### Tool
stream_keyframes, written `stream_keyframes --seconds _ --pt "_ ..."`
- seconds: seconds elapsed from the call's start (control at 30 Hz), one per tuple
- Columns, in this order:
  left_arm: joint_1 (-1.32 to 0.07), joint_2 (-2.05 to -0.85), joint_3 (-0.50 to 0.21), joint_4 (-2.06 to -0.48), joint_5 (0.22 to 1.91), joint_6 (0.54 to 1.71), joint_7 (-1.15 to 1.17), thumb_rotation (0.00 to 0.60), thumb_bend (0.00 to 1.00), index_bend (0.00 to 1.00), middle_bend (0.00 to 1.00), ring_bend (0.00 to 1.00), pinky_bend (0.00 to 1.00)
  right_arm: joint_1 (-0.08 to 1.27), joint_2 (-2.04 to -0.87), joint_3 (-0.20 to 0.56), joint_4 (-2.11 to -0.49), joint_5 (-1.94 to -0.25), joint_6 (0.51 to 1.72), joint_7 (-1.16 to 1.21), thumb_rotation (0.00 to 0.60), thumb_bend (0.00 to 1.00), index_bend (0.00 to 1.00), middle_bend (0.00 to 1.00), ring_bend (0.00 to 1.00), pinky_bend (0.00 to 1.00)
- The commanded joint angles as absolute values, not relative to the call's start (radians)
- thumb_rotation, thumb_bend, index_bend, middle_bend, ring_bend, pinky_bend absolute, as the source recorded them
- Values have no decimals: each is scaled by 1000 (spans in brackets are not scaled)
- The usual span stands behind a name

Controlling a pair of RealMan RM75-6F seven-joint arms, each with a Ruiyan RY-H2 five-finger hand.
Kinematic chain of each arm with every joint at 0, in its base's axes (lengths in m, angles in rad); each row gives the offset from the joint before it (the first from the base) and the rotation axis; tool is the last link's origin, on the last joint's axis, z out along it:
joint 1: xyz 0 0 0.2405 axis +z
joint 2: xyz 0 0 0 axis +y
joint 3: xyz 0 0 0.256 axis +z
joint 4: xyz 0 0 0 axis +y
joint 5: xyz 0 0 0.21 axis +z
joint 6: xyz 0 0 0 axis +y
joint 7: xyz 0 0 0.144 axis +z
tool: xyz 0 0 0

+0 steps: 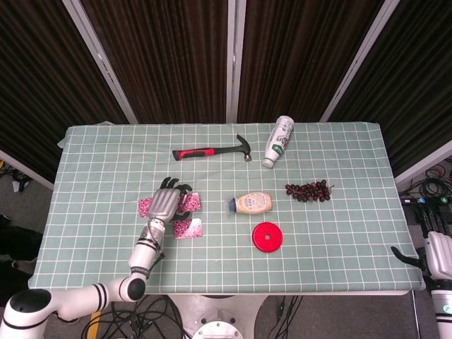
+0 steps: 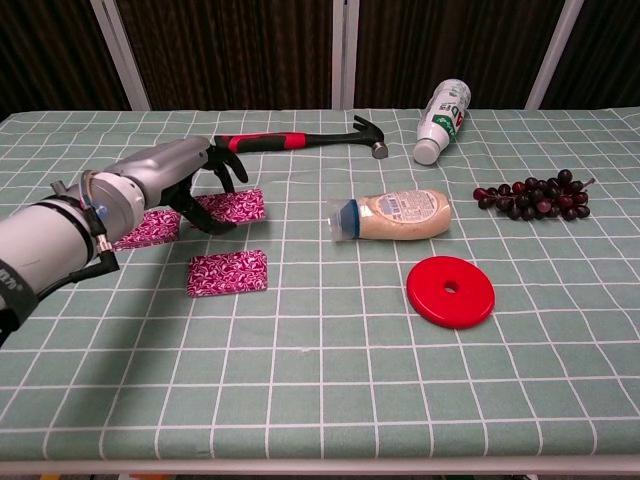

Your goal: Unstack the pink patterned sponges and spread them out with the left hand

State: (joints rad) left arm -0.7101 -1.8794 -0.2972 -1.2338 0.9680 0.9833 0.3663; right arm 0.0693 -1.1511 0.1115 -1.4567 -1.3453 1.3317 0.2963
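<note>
Desk [image 2: 330,400]: green checked cloth carried the sponges on the robot's left side, with a hammer [image 2: 290,140] behind them.
Left robot hand [image 2: 205,185]: reached low over the sponges, fingers curled downward; it seemed to hold nothing, but the fingertips hid any contact.
Right robot hand [image 1: 434,258]: hung off the desk's edge; it was open and empty.
Pink patterned sponges [image 2: 228,273]: three lay flat and apart, one nearer, two under the hand.
Progress: judged nearly finished; only withdrawing seemed left.
</note>
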Motion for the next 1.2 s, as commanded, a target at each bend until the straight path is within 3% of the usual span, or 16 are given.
stream_keyframes --seconds 0.03,0.2,0.63,1.2 --pt "-707 -1879 -290 -1230 986 989 342 600 272 242 241 92 60 70 -1152 112 -1455 -1343 1328 298 600 89 0 0 0 0" --pt "-698 -1878 -282 -1223 1010 1001 300 600 253 172 138 79 57 69 -1156 110 -1450 -1345 1330 301 600 90 0 0 0 0" --pt "-638 -1776 -259 -1323 988 1038 303 600 241 171 148 54 48 68 -1150 112 -1467 -1357 1346 288 600 89 0 0 0 0" --pt "-358 -1479 -93 -1423 1227 1206 -99 600 205 173 144 5 37 61 -1159 92 -1472 -1394 1363 296 600 89 0 0 0 0"
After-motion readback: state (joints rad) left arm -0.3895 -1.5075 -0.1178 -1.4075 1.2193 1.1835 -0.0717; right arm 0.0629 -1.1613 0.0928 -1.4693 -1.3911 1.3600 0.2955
